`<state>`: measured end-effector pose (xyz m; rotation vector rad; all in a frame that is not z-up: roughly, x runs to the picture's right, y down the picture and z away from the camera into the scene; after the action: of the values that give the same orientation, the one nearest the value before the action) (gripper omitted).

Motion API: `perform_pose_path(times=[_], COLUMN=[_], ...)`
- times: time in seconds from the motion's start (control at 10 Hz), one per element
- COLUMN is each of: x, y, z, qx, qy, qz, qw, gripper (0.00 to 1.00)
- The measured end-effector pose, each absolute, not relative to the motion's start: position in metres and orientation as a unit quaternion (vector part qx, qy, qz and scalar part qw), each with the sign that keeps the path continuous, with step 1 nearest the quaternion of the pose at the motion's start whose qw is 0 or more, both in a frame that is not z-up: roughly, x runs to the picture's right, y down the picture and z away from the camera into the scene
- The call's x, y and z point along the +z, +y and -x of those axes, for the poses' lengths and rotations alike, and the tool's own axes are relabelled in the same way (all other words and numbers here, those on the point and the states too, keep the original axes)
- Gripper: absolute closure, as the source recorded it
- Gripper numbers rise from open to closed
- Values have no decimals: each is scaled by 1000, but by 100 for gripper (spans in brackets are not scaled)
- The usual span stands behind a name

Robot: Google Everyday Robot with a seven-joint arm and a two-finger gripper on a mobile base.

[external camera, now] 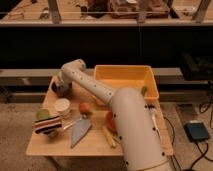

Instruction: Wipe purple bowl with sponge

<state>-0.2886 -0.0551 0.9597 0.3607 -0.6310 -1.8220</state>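
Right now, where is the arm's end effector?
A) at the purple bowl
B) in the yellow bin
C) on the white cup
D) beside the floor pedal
A: the end effector hangs right at the purple bowl, at a back corner of the table.

We log: wooden table [52,146] | white cup [62,107] toward its left | purple bowl [65,92] just behind cup, gripper [61,84] at it | orange ball [85,107] right of cup | striped block [47,125] front-left of cup | yellow bin [125,75] behind-right of cup
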Motion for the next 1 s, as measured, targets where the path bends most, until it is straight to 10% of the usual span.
perform_pose_path(times=[1.0], x=[946], y=[-68], z=[340], qx=[-780], qy=[-282], qz=[-182], qw=[529], gripper=[100])
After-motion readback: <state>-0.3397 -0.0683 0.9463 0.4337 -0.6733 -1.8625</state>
